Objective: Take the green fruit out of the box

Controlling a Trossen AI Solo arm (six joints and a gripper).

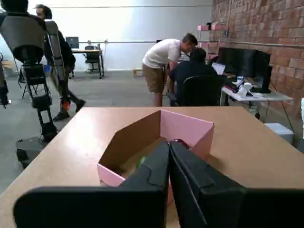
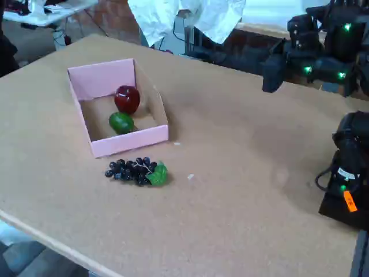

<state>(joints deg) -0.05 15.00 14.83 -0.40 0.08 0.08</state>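
Note:
The green fruit (image 2: pixel 121 122) lies inside the pink box (image 2: pixel 130 140) on its tan floor, close to the front wall, with a red apple (image 2: pixel 127 98) just behind it. In the wrist view only a sliver of the green fruit (image 1: pixel 140 162) and the top of the apple (image 1: pixel 180 141) show past the black fingers. My gripper (image 1: pixel 169 145) is shut with nothing in it, its fingers pressed together and pointing at the box (image 1: pixel 187 125). In the fixed view the gripper (image 2: pixel 272 74) hangs above the table at the upper right, well away from the box.
A dark grape bunch with a green leaf (image 2: pixel 137 171) lies on the table in front of the box. The arm's base (image 2: pixel 349 173) stands at the right edge. Beyond the table are people (image 1: pixel 164 66) at desks, a robot stand (image 1: pixel 33 71) and a brick wall.

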